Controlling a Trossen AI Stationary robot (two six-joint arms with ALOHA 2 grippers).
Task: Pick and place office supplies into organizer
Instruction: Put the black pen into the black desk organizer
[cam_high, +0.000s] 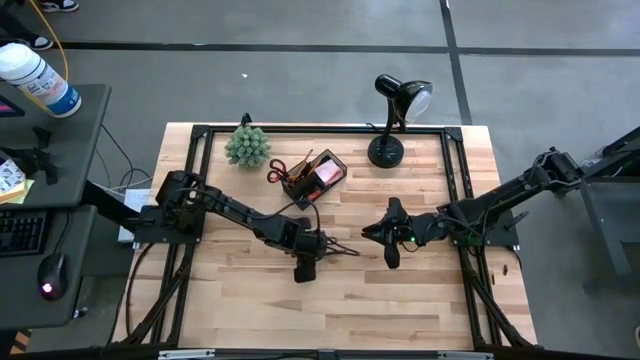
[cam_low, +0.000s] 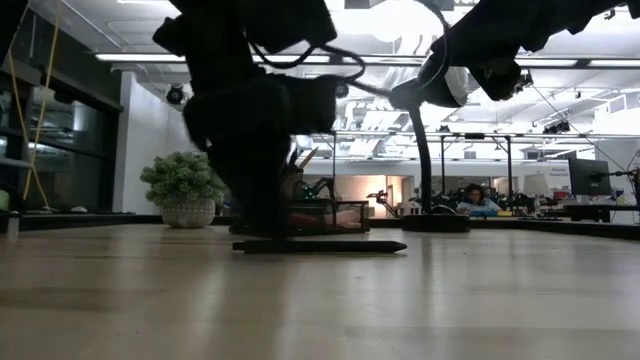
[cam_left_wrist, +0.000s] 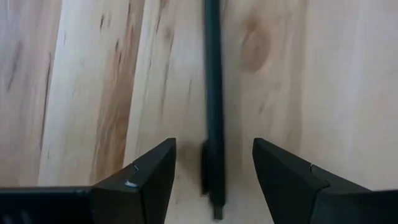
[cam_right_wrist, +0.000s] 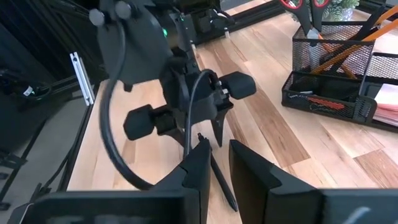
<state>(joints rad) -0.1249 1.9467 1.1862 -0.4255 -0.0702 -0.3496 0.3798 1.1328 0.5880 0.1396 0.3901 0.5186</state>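
A black pen (cam_left_wrist: 214, 112) lies flat on the wooden table near its middle (cam_high: 340, 248). My left gripper (cam_left_wrist: 214, 180) hangs just above one end of it, pointing steeply down and open. One finger stands on each side of the pen and neither touches it. My right gripper (cam_high: 368, 232) waits a little to the right, above the table, with only a narrow gap between its fingers (cam_right_wrist: 217, 163) and nothing in it. The black mesh organizer (cam_high: 315, 175) stands at the far middle. It holds red-handled scissors (cam_high: 277, 172), orange pencils (cam_right_wrist: 339, 53) and a pink pad (cam_high: 328, 172).
A small green plant (cam_high: 247, 147) stands at the far left beside the organizer. A black desk lamp (cam_high: 393, 120) stands at the far right of middle. A black frame (cam_high: 320, 130) runs round the table's edges. Bare wood lies toward the near edge (cam_high: 330, 310).
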